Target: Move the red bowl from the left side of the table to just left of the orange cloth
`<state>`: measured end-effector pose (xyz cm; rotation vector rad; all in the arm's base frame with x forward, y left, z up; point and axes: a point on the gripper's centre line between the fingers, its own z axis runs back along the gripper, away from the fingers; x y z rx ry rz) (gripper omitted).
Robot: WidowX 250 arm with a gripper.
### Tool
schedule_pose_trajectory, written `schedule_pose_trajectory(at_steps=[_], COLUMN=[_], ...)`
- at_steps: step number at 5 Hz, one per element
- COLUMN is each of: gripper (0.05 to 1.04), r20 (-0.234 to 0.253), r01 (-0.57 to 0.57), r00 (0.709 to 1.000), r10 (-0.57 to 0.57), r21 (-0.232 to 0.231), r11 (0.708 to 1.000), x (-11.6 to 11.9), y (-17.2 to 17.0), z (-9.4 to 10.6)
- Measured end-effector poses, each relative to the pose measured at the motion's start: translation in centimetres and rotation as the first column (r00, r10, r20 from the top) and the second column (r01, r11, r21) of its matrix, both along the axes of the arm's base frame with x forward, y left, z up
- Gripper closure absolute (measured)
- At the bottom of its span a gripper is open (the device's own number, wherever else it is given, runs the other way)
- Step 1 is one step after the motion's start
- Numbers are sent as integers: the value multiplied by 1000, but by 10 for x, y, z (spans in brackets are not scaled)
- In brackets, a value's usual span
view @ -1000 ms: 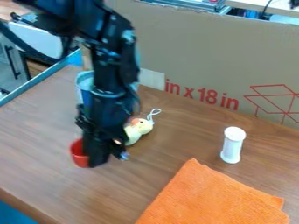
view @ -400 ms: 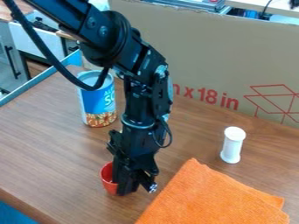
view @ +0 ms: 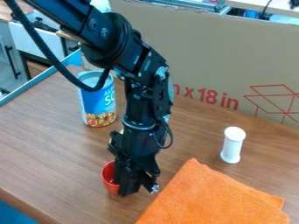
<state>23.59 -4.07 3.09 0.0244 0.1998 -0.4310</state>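
The black gripper (view: 130, 189) hangs down at the lower middle of the table, left of the orange cloth (view: 213, 197). It is shut on a small red cup (view: 109, 178), whose left side and open rim show beside the fingers; its right side is hidden behind them. The cup looks close to the tabletop, but whether it touches is unclear. Behind the arm is a blue soup can (view: 98, 103), upright. A white cylinder (view: 233, 145) with wider ends stands to the right. The yellow toy is almost fully hidden behind the arm.
A cardboard panel (view: 204, 52) with red print stands along the back of the wooden table (view: 52, 144). Blue edging (view: 38, 84) runs along the table's left side. The arm comes in from the upper left with a loose cable.
The gripper and red cup have moved right and toward the front edge, then barely shifted since the middle frame. The can has come into fuller view; the yellow toy is now mostly covered.
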Motion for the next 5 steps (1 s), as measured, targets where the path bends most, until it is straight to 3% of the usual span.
schedule_pose_trajectory(at_steps=[1, 3, 4, 5], gripper=[735, 146, 75, 80], r20=[19, 110, 123, 133], r01=[-16, -89, -146, -201], r00=[1000, 990, 982, 971], r10=[16, 91, 146, 200], r21=[5, -26, -9, -9], r11=[1000, 996, 989, 980], x=[-1, 3, 12, 17], y=[0, 7, 16, 28], z=[13, 52, 68, 79])
